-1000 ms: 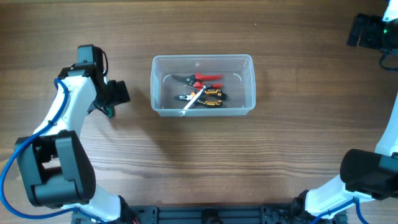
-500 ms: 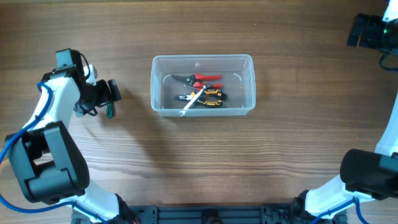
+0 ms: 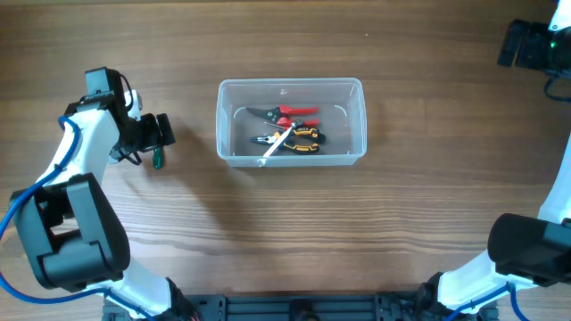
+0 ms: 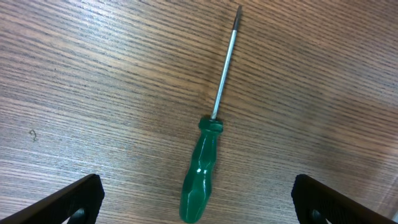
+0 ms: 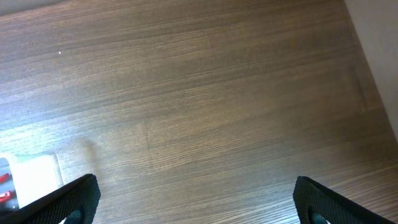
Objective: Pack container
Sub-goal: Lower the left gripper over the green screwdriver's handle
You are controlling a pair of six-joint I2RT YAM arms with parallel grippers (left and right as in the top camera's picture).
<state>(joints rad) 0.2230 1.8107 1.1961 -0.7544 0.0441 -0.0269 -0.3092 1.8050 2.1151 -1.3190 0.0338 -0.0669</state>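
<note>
The container (image 3: 290, 84) is a clear plastic tub at the table's middle. It holds red-handled pliers (image 3: 293, 113), yellow-and-black pliers (image 3: 302, 139) and a white stick (image 3: 275, 147). A green-handled screwdriver (image 4: 200, 167) lies on the wood left of the tub, its green handle showing in the overhead view (image 3: 153, 162). My left gripper (image 3: 159, 132) hovers over it, open and empty, with the handle between its fingers (image 4: 196, 190). My right gripper (image 3: 522, 43) is open and empty at the far right back corner, over bare wood (image 5: 196, 193).
The tub's corner (image 5: 34, 174) shows at the lower left of the right wrist view. The table's right edge (image 5: 367, 56) runs close to the right gripper.
My left gripper has come down a little over the green screwdriver. The right arm and the tub's contents have not moved.
</note>
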